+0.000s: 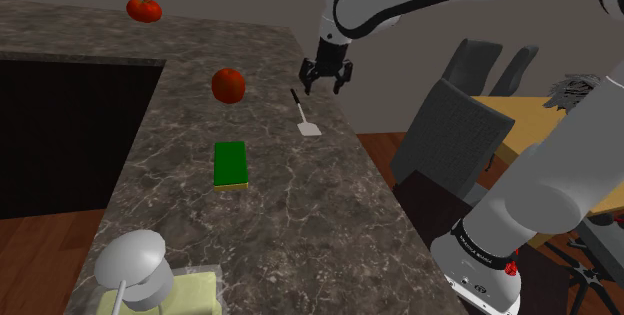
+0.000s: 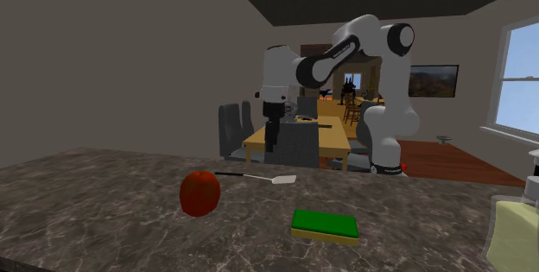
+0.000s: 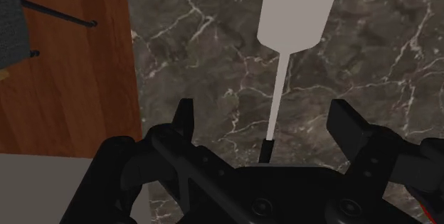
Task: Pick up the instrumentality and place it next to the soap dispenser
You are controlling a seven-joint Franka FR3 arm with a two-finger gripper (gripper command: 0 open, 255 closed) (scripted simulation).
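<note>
The instrumentality is a pale spatula [image 1: 306, 115] with a thin dark-ended handle, lying flat on the dark marble counter [image 1: 290, 213] near its far edge. My gripper [image 1: 328, 85] hovers open just above the handle end and does not touch it. In the wrist view the fingers [image 3: 183, 123] stand wide apart either side of the spatula [image 3: 279, 94], whose blade points away from my gripper [image 3: 265, 116]. From the second exterior view the spatula [image 2: 259, 177] lies below the gripper [image 2: 272, 132]. The soap dispenser [image 1: 135, 268], grey pump on a pale yellow body, stands at the counter's near corner.
A green sponge [image 1: 230, 163] lies mid-counter between spatula and dispenser. One tomato [image 1: 228, 85] sits beside the spatula, another tomato [image 1: 144, 9] farther back. A dark recess [image 1: 70, 133] opens at the shoulder view's left. Chairs [image 1: 455, 133] and a wooden table stand beyond the counter edge.
</note>
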